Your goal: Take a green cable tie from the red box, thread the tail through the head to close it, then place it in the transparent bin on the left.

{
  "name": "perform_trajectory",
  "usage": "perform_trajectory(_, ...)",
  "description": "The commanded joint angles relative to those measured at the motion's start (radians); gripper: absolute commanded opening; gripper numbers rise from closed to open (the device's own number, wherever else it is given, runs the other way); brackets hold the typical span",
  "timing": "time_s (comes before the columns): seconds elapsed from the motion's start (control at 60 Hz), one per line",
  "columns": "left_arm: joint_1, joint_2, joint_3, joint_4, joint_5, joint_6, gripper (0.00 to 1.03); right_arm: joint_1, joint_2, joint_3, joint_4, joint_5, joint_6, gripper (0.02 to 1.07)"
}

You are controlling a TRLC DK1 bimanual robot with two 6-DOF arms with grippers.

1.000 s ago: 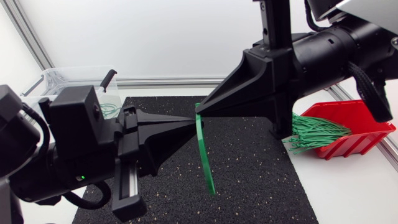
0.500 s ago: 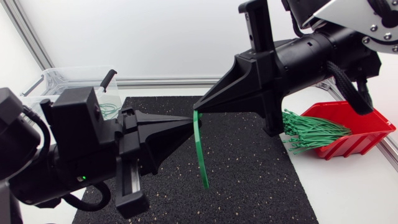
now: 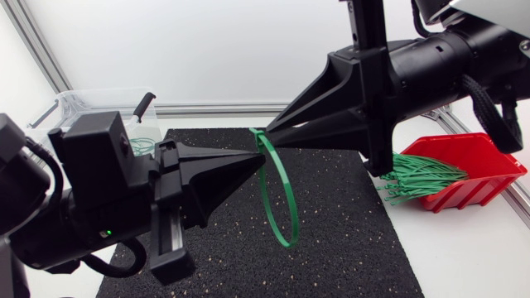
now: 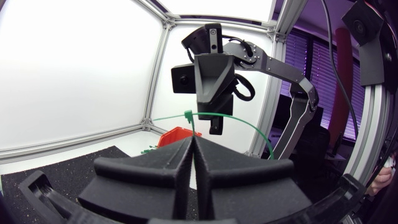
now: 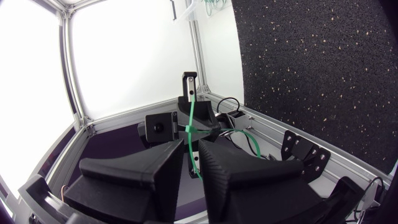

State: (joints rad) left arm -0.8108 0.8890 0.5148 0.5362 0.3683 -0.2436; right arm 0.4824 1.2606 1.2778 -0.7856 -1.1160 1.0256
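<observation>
The slim green plastic cable tie (image 3: 289, 194) hung as a drooping loop above the middle of the black speckled rubber mat (image 3: 348, 240), well apart from both containers. Its top was held where the two tools met. The left gripper (image 3: 257, 159) came in from the left with its wedge fingers pressed flat together, and a short length of strap was nipped at their tips. The right gripper (image 3: 273, 131) reached in from the right with its fingers nearly closed, pinching the tie at or just beside the small square head. Strap and head crossed there, so the loop looked closed, though I could not tell how far the tail had gone through.

The tie seemed very light and springy. It would likely bow rather than fold, and smooth plastic could slide between hard fingers. The best hold looked to be flat across the strap close to the head, where it flexes least.

The red plastic box (image 3: 484, 178) sat at the right edge with a bundle of spare green ties (image 3: 418, 178) spilling out. The clear plastic bin (image 3: 83, 108) stood at the far left.
</observation>
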Motion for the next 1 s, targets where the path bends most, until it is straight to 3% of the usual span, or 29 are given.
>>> perform_trajectory(0.0, 0.012, 0.008, -0.006, 0.016, 0.009, -0.022, 0.04, -0.008, -0.030, -0.006, -0.009, 0.008, 0.014, 0.42)
perform_trajectory(0.133, 0.013, 0.004, -0.006, 0.010, 0.017, -0.034, 0.04, -0.039, -0.033, -0.017, -0.001, 0.008, 0.010, 0.42)
perform_trajectory(0.2, 0.010, -0.002, -0.006, 0.010, 0.021, -0.040, 0.04, -0.057, -0.015, -0.021, 0.006, 0.008, 0.002, 0.47)
perform_trajectory(0.483, -0.001, -0.021, -0.016, 0.005, 0.027, -0.040, 0.04, -0.119, 0.060, -0.008, 0.075, -0.008, -0.015, 0.47)
perform_trajectory(0.65, 0.033, -0.022, -0.016, 0.013, 0.103, -0.079, 0.04, -0.107, 0.117, -0.018, 0.112, -0.018, -0.019, 0.46)
perform_trajectory(0.75, 0.048, -0.016, -0.015, 0.018, 0.141, -0.095, 0.04, -0.091, 0.117, -0.026, 0.134, -0.027, -0.018, 0.39)
perform_trajectory(0.983, 0.107, -0.002, -0.013, 0.042, 0.227, -0.123, 0.04, -0.024, 0.100, -0.021, 0.129, -0.031, -0.015, 0.39)
